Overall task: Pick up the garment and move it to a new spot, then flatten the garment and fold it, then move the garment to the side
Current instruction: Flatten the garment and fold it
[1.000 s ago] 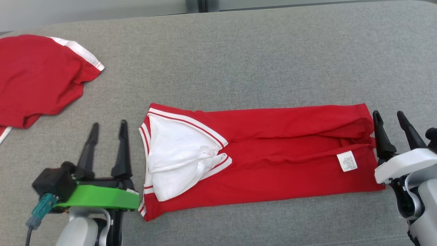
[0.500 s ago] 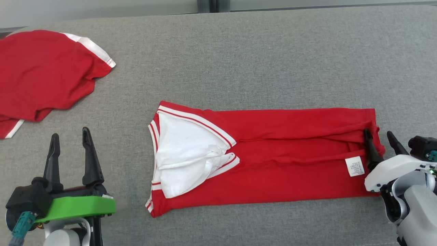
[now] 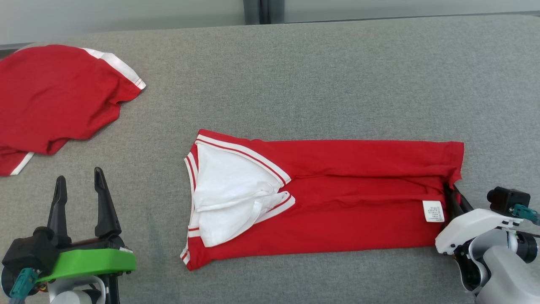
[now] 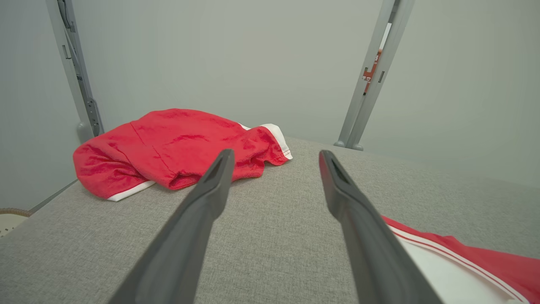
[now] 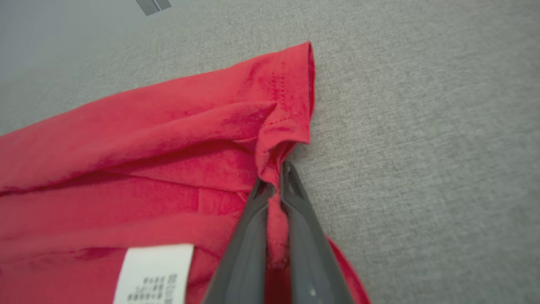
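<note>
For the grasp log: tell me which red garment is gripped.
The folded garment at centre: the right gripper pinches its hem. The crumpled garment, far left, lies untouched.

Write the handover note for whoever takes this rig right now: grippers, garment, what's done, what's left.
Left gripper: open, empty, over the grey surface, left of the garment.
Right gripper: shut on the garment's hem edge, near the white label.
Garment: flat mid-surface, sides folded in to a long band. A second red garment lies crumpled far left.
Done: flattened, lengthwise folds in.
Left: likely fold hem end toward collar, then move it aside.
</note>
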### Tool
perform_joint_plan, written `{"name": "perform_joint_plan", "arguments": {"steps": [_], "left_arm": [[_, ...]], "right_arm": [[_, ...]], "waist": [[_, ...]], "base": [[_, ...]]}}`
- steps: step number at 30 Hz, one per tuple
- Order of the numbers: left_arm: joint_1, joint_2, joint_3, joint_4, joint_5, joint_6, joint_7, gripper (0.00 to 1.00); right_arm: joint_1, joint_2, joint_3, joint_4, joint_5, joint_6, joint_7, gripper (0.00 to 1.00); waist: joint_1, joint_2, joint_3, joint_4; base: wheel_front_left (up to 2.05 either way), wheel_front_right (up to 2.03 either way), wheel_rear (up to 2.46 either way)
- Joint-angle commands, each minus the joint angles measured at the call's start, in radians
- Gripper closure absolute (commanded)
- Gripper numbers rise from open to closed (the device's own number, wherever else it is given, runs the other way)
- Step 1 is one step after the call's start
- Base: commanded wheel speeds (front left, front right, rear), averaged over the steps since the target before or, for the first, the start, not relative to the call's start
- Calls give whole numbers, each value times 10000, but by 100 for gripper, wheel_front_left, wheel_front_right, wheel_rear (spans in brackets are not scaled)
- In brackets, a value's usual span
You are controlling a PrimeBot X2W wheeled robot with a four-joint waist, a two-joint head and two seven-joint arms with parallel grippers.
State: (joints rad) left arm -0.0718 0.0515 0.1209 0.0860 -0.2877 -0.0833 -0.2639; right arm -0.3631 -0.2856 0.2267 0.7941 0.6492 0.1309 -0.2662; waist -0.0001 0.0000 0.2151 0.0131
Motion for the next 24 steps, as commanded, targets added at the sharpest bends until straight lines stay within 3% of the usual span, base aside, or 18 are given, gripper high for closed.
{"name": "perform_joint_plan", "arguments": {"steps": [1,16,24], "left_arm": [[142,-8,13,24,146,-7,-2,0],[564,-6,-12,146,437,6,-2,0],[739,-7,-51,141,393,57,-2,0]], "right_arm": [[127,-67,2,65,49,-9,32,100],[214,-1833,-1560,-135,-261,-12,17,100],[295,-1639,-1477,-852,-580,-11,17,100]], "waist": [[1,0,-52,-43],[1,0,-812,-195],[1,0,-1027,-272]], "base": [[0,0,0],[0,0,0],[0,0,0]]}}
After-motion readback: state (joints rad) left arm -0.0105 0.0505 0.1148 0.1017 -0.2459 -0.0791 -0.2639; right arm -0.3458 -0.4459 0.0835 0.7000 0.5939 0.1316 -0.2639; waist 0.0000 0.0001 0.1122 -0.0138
